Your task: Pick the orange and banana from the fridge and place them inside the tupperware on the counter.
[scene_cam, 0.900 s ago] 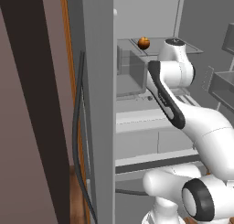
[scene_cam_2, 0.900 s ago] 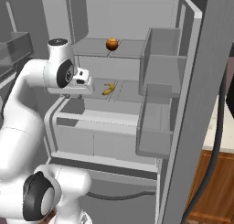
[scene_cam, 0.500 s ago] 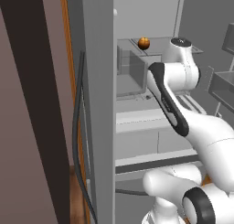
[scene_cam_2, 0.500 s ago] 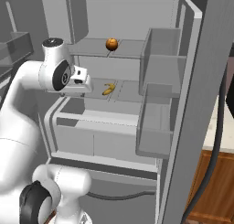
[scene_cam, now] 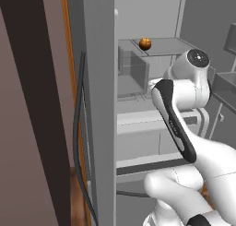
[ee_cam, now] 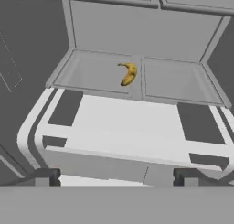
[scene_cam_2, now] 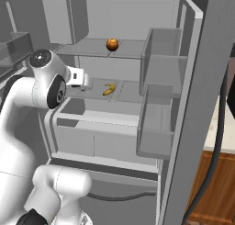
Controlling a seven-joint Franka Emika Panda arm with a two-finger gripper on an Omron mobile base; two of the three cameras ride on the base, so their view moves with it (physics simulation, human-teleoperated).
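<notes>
A brown wooden cabinet (scene_cam_2: 215,192) stands beside a dark brown wall panel (scene_cam: 32,110).

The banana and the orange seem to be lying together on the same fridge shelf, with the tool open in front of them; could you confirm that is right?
Not quite: they lie on different shelves. In the right base view the orange sits on the upper shelf of the fridge, and the banana lies on the shelf below it. The tool is indeed open in front of them, as the hand view shows.
</notes>
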